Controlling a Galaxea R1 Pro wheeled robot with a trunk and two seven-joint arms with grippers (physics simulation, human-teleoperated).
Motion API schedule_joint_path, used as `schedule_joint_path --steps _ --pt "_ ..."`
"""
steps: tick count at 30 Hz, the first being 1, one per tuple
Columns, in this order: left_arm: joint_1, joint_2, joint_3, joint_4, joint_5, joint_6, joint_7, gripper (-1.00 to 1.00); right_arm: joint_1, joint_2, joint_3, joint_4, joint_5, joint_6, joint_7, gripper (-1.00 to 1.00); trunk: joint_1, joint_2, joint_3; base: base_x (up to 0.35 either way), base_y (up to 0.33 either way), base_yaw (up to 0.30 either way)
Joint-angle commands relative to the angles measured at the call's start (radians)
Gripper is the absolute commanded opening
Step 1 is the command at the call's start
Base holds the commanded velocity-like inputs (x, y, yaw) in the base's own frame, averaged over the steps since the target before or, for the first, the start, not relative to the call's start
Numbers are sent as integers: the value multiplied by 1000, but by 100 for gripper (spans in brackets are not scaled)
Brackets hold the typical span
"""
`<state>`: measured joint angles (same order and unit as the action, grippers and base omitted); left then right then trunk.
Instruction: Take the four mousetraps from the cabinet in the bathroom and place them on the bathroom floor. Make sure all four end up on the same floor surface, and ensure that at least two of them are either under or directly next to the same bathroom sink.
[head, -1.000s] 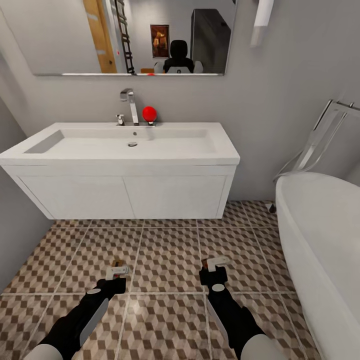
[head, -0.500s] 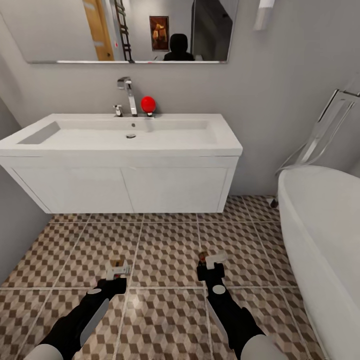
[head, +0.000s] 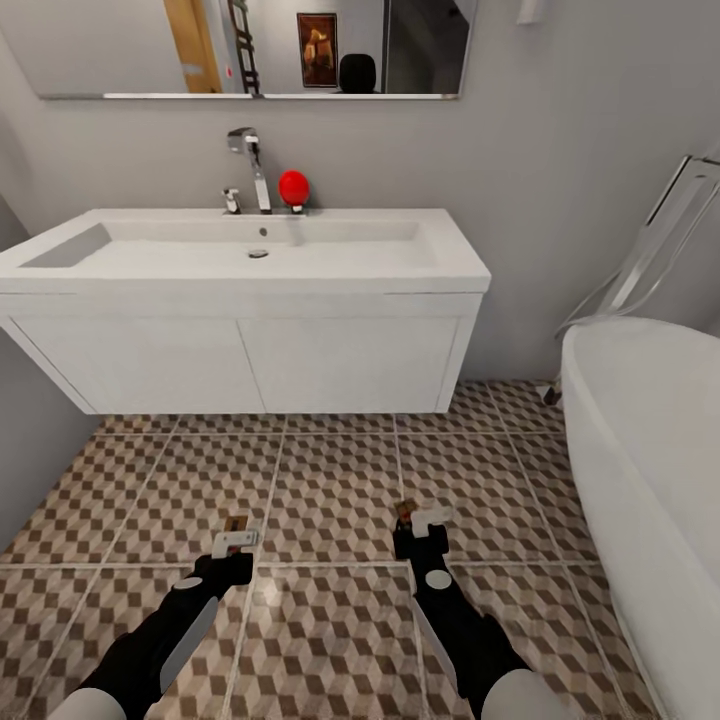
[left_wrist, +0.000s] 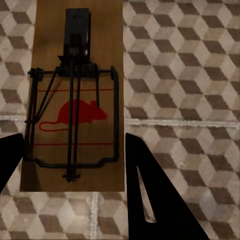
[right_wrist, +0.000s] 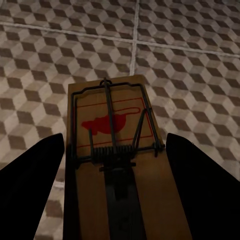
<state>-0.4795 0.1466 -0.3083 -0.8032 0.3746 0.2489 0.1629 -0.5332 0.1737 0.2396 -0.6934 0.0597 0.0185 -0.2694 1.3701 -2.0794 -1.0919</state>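
Both arms reach forward and low over the bathroom floor (head: 330, 480), wrists level. The left gripper (head: 232, 543) is closed on a mousetrap (left_wrist: 72, 100); the right gripper (head: 422, 523) is clamped on a second mousetrap (right_wrist: 117, 165). Risk: released here, well short of the bathroom sink (head: 245, 255), neither trap would count as beside it; a drop from height could flip a board.

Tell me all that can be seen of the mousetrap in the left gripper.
The mousetrap is a flat rectangular board of brown wood with a red mouse printed on it. Dark wire forms a rectangular bar, a coil spring crosses the board, and a black catch sits at one end. It lies between the dark fingers of the left gripper, above the cube-patterned bathroom floor, in front of the sink.
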Motion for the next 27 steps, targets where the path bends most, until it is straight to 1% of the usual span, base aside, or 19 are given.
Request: schedule_joint_path --steps 1,3,5,11,15,16,18,19,20,21,22,23,24,25,27 --pt "-1 2 -6 -1 9 -9 7 -100 -1 0 3 0 6 -2 -7 -100 4 -8 -6 0 0 0" --pt "-1 2 -6 0 9 -20 7 -100 -1 0 3 0 6 -5 -7 -100 11 -22 -15 0 0 0" --pt "-1 2 -6 -2 9 -28 7 -100 -1 1 3 0 6 -6 -7 -100 11 -22 -18 0 0 0" --pt "-1 1 -5 -5 9 -31 8 -100 -1 1 4 -5 9 -12 -8 -100 11 -22 -20 0 0 0" --pt "-1 1 1 2 9 -19 10 -100 -1 1 4 -9 11 -37 5 -100 11 -22 -20 0 0 0" --pt "-1 2 4 8 10 -3 11 -100 -1 1 4 -10 11 -39 9 -100 11 -22 -20 0 0 0" --pt "-5 2 11 19 10 102 12 -100 -9 1 4 -18 14 -4 13 -100 11 -22 -20 0 0 0" --pt "-10 2 13 20 10 133 12 -100 -15 1 4 -20 14 13 13 -100 11 -22 -20 0 0 0" --pt "-28 2 15 21 9 194 12 -100 -35 1 4 -24 14 53 14 -100 11 -22 -20 0 0 0" --pt "-42 2 16 21 9 221 12 -100 -47 1 4 -24 13 73 14 -100 11 -22 -20 0 0 0" --pt "-76 2 17 23 9 263 12 -100 -72 1 4 -22 13 110 15 -100 11 -22 -20 0 0 0" --pt "-114 2 18 28 9 291 12 -100 -95 1 4 -18 12 140 15 -100 11 -22 -20 0 0 0" --pt "-154 2 19 41 10 310 12 -100 -114 1 4 -14 12 160 16 -100 11 -22 -20 0 0 0" --pt "-175 2 19 52 10 317 12 -100 -122 1 4 -12 12 167 16 -100 11 -22 -20 0 0 0" --pt "-255 1 19 113 10 334 12 -100 -148 1 4 -7 12 185 16 -100 11 -22 -20 0 0 0"
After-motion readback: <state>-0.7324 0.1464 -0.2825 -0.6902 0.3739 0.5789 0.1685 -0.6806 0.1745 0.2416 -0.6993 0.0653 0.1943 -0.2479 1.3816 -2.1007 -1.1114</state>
